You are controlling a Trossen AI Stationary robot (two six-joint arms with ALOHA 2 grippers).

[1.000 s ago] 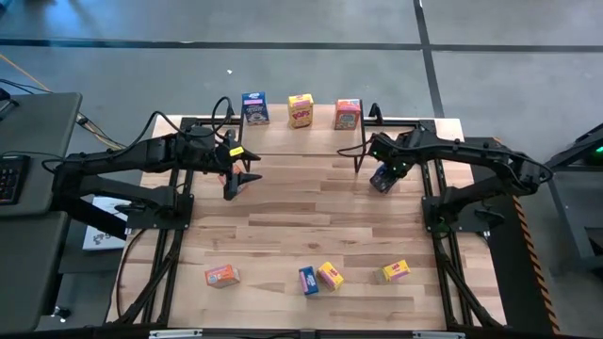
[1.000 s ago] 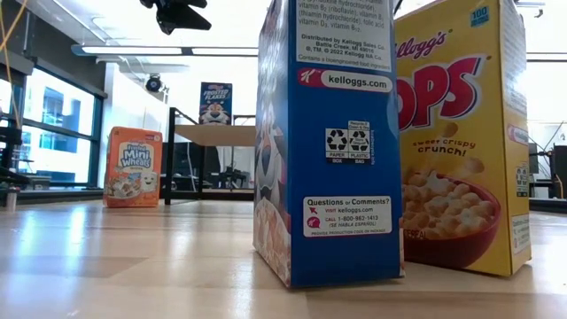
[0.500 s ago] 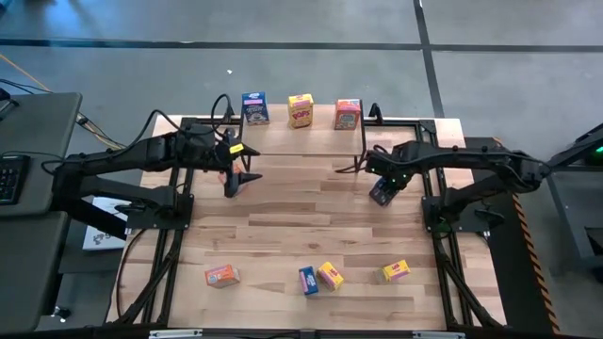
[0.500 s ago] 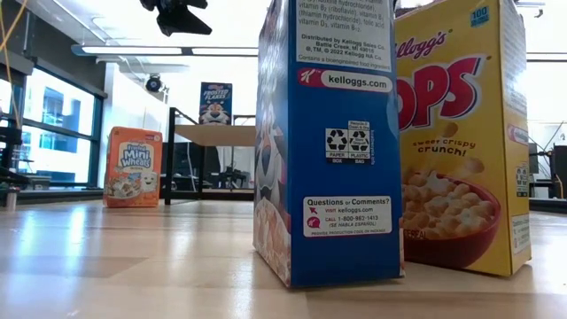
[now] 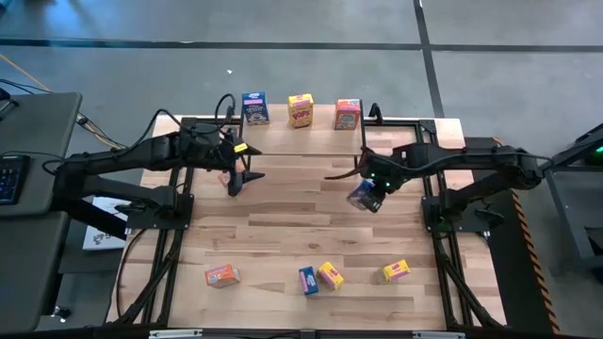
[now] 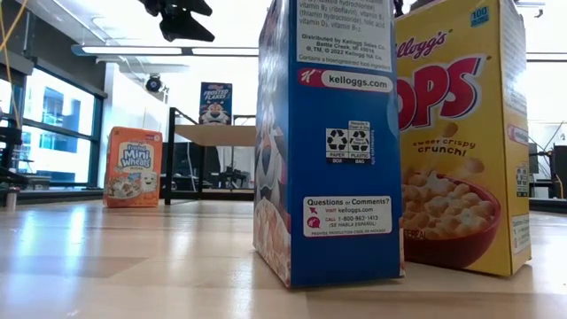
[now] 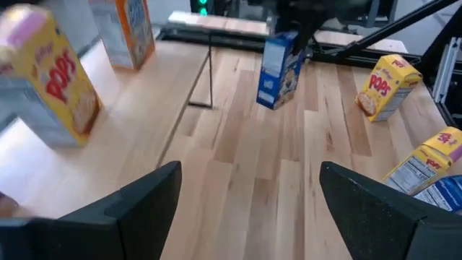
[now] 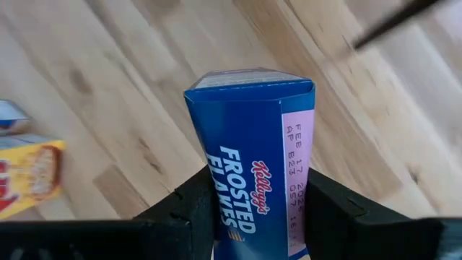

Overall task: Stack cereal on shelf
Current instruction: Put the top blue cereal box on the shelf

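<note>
My right gripper point(image 5: 369, 185) is shut on a blue cereal box point(image 5: 363, 197) above the table's middle right, in front of the shelf point(image 5: 415, 132). The shelf carries a blue point(image 5: 254, 107), a yellow point(image 5: 301, 110) and an orange box point(image 5: 347, 114), all upright. My left gripper point(image 5: 242, 180) hangs open over the table's left half, touching nothing; its fingers stand wide apart in the left wrist view point(image 7: 245, 191). An orange point(image 5: 222, 275), a blue point(image 5: 308, 280) and two yellow boxes point(image 5: 330, 275) point(image 5: 396, 271) stand near the table's near edge. My right gripper point(image 8: 253, 198) pinches the blue box between its two fingers point(image 8: 193, 209), one on each opposite face near the box's upper end point(image 7: 290, 40). The fingers come from above, slanting down. The box is lifted clear of the table and hangs tilted below the fingers point(image 7: 278, 72).
The shelf's thin black legs point(image 5: 363, 151) stand just behind the held box. In the low view the blue point(image 6: 328, 142) and yellow Pops box point(image 6: 461, 133) fill the foreground, and an orange one point(image 6: 135, 167) stands to the left. Bare planks lie between the arms point(image 5: 301, 212).
My right gripper has carried the blue box away from the shelf's right leg, toward the table's near edge and left, and the box has tipped more. My left gripper has barely moved and has opened wider.
</note>
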